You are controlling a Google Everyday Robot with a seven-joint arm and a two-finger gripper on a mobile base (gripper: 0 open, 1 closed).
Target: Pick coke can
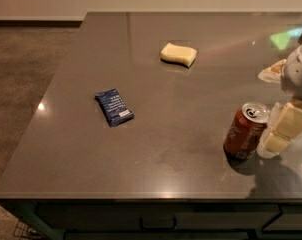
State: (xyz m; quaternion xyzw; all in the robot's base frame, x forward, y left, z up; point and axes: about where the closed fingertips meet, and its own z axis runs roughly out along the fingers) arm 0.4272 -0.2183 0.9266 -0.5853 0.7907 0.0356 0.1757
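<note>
The coke can [245, 130] is a red can with a silver top and pull tab. It stands upright on the dark grey table [191, 99], near the front right. My gripper [285, 130] is pale and comes in from the right edge. It sits just to the right of the can, close beside it at about the can's height. Part of the arm is cut off by the right edge of the view.
A blue snack packet [114, 107] lies flat left of centre. A yellow sponge [178, 54] lies toward the back middle. The pale flat shape at the far right is one of my gripper's fingers. The table's front edge runs just below the can.
</note>
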